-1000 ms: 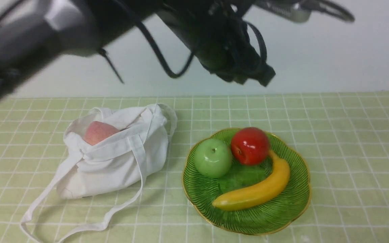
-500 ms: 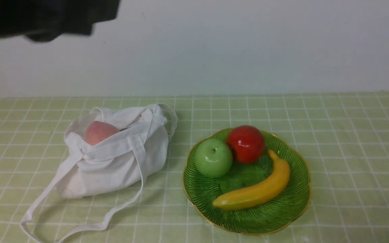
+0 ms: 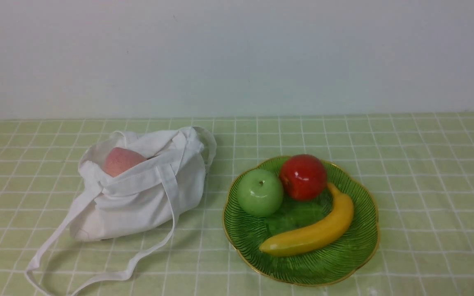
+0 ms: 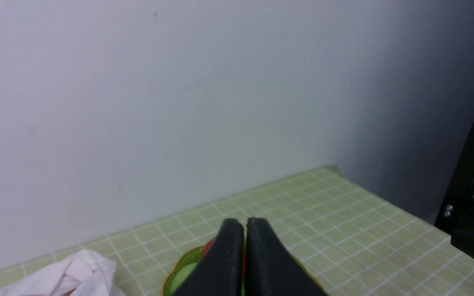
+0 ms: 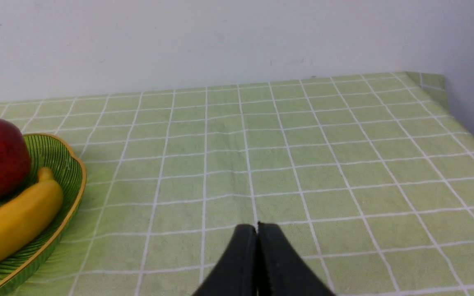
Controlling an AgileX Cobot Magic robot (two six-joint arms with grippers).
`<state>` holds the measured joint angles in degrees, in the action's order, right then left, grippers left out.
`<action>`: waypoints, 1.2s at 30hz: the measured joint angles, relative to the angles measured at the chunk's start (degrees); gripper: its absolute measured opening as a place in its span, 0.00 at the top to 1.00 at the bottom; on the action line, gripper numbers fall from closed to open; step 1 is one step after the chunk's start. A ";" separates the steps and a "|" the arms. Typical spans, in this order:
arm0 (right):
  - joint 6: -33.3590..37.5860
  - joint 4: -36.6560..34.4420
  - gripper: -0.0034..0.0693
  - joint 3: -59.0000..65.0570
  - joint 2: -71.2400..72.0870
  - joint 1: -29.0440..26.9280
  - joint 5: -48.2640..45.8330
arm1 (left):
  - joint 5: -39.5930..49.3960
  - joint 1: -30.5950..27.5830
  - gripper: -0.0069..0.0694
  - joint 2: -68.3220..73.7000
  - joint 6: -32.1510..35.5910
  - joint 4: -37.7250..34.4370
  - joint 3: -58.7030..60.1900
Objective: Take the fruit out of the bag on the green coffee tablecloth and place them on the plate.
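The white bag [image 3: 138, 189] lies on the green checked tablecloth [image 3: 426, 164] at the left, with the pale pink fruit [image 3: 121, 160] showing in its mouth. The green plate [image 3: 356, 255] at the middle right holds the glossy red fruit [image 3: 303, 176], a green apple [image 3: 259, 192] and a banana [image 3: 315, 232]. Neither gripper shows in the front view. My left gripper [image 4: 245, 224] is shut and empty, high above the plate [image 4: 179, 263] and bag [image 4: 80, 271]. My right gripper [image 5: 256, 228] is shut and empty over bare cloth beside the plate [image 5: 70, 181].
The bag's long strap handles [image 3: 97, 271] trail over the cloth toward the front left. A white wall [image 3: 237, 57] closes the back. A black frame [image 4: 471, 197] stands by the table's far right edge in the left wrist view.
The left arm, which crossed the top of the front view, has pulled away to the left and out of sight. The red fruit has settled on the plate.
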<state>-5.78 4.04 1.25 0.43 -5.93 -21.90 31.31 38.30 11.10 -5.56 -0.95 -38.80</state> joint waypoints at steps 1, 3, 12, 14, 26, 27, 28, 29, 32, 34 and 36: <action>0.00 0.00 0.97 0.00 0.00 0.00 0.00 | -0.51 0.00 0.92 -2.06 0.00 0.00 1.00; 0.00 0.00 0.97 0.00 0.00 0.00 0.00 | -2.13 0.00 0.92 -7.34 0.06 0.30 4.67; 0.00 0.00 0.97 0.00 0.00 0.00 0.00 | -8.09 -1.64 0.92 -12.08 0.17 3.49 16.01; 0.00 0.00 0.97 0.00 0.00 0.00 0.00 | -10.20 -4.75 0.92 -12.08 0.17 3.43 19.02; 0.22 0.00 0.97 0.00 0.00 0.00 0.00 | -17.35 -30.55 0.92 -12.08 0.19 2.55 40.28; 0.22 0.00 0.97 0.00 0.00 0.00 0.00 | -16.34 -31.58 0.92 -12.08 0.43 2.55 40.35; 0.22 0.00 0.97 0.00 0.00 0.00 0.00 | -15.59 -32.01 0.92 -12.08 1.31 2.55 40.35; 0.22 0.00 0.97 0.00 0.00 0.00 0.00 | -14.73 -32.36 0.92 -12.08 2.04 2.55 40.35; 0.22 0.00 0.97 0.00 0.00 0.00 0.00 | -11.77 -33.18 0.92 -12.08 6.38 2.36 40.37; 0.22 0.00 0.97 0.00 0.00 0.00 0.00 | -10.18 -33.50 0.92 -12.08 9.45 1.42 40.42; 0.22 0.00 0.97 0.00 0.00 0.00 0.00 | -9.93 -33.52 0.92 -12.08 11.17 -0.70 40.42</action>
<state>-5.57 4.04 1.25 0.43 -5.93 -21.90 21.39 4.77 -0.97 5.62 -1.65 1.62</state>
